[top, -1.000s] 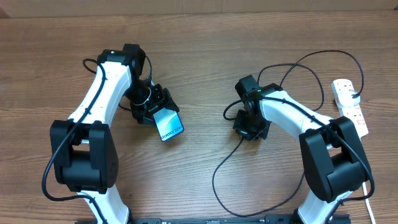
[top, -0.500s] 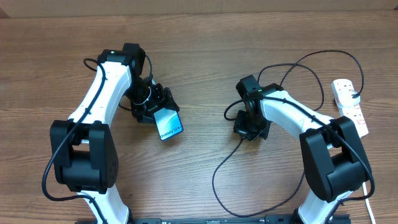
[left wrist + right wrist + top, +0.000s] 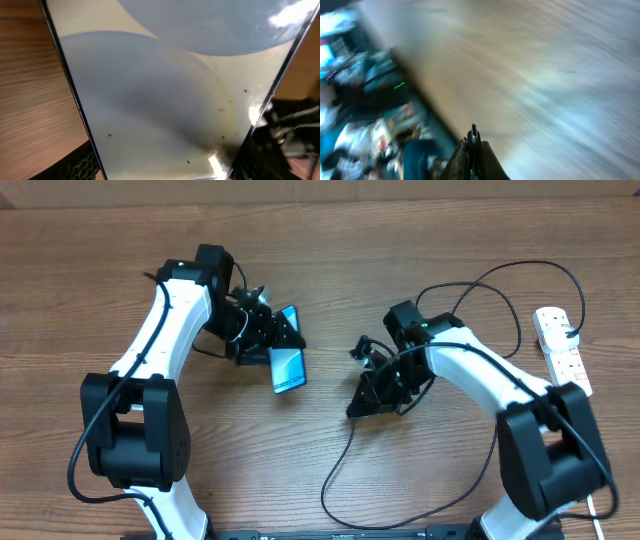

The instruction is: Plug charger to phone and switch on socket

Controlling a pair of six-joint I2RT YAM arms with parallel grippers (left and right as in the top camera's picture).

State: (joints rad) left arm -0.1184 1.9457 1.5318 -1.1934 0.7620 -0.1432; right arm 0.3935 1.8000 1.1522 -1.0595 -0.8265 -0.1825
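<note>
From overhead I see my left hand [image 3: 278, 338] clamped on the phone [image 3: 289, 370], whose screen fills the wrist view between the pads [image 3: 82, 162], while my right hand [image 3: 356, 408] is pinched shut on the charger cable [image 3: 334, 460], which trails below it, with the power strip [image 3: 560, 345] well off behind.

The phone [image 3: 165, 90] fills the view, its lower edges clamped between black fingers [image 3: 82, 167], wooden table [image 3: 30, 75] at left.

Bare table [image 3: 325, 380] between phone [image 3: 288, 368] and right gripper [image 3: 355, 406] — charger [image 3: 339, 452] loops below
</note>
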